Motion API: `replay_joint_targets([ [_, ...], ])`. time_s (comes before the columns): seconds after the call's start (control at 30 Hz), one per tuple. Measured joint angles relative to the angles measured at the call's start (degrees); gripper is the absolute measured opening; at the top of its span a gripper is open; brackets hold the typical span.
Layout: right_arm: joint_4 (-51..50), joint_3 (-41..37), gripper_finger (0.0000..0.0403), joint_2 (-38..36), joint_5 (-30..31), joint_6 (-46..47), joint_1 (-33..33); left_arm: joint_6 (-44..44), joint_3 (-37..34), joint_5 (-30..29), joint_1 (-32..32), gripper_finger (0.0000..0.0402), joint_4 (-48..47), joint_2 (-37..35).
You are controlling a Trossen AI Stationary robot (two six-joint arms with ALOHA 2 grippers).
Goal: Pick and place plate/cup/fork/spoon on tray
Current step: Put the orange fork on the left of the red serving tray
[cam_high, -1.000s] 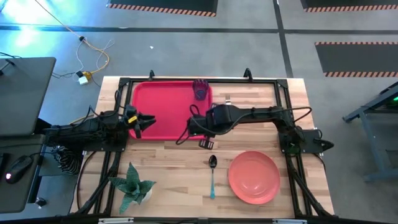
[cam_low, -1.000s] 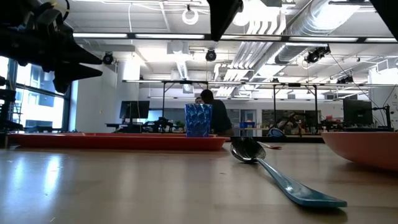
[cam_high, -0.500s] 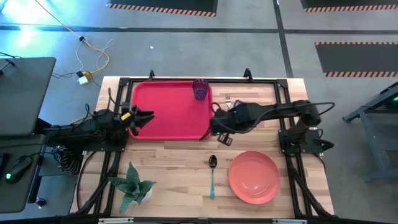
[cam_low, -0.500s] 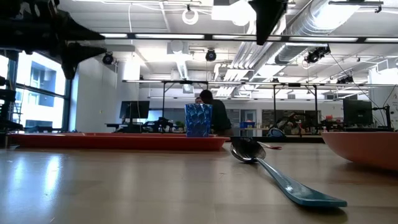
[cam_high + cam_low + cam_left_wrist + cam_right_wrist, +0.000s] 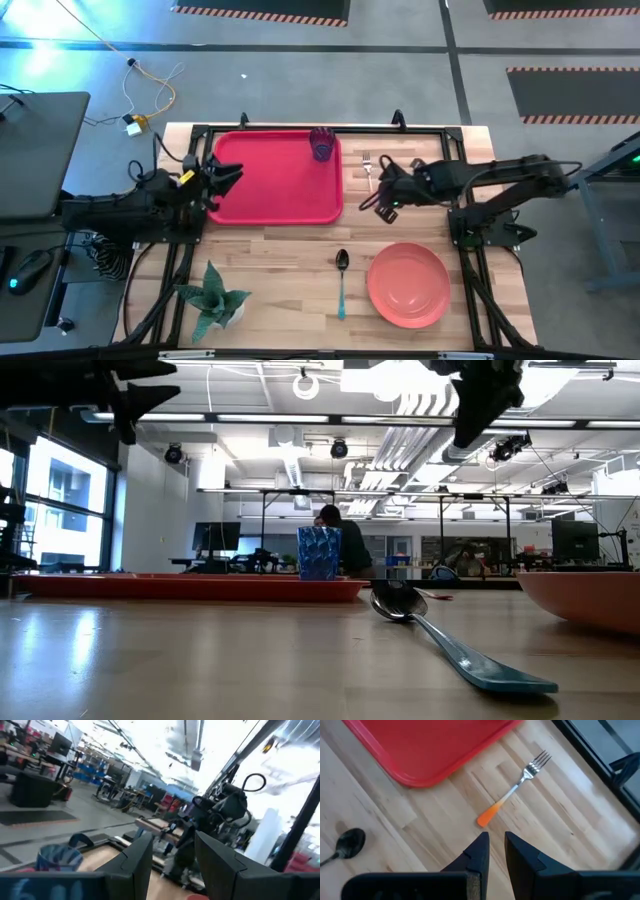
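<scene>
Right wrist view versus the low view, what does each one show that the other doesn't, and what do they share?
Only the right wrist view clearly shows the fork, orange handle and silver tines, lying on the bare wood beside the tray, just ahead of the right gripper.

Only the low view shows the cup standing on the tray, the plate at the picture's edge, the spoon's blue handle, and the room behind with a person.

Both show the red tray, the fork and the spoon, of which the wrist view catches little beyond the bowl.
</scene>
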Motion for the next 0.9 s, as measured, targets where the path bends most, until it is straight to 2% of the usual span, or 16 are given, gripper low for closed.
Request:
replay_joint_targets([
  [0.17, 4.67, -5.31, 0.0053, -5.08, 0.09, 0.05, -1.43, 4.51, 5.89, -4.03, 0.03, 0.0136, -0.49, 8.99],
  [0.37, 4.39, -6.83, 0.0053, -6.91, 0.21, -1.08, -3.33, 6.42, 14.22, -5.99, 0.28, 0.0138, -3.91, 18.08],
  [0.9, 4.39, -6.83, 0.0053, -6.82, 0.20, -2.07, -7.56, 6.54, 41.04, -6.06, 3.54, 0.0138, -26.84, 34.74],
])
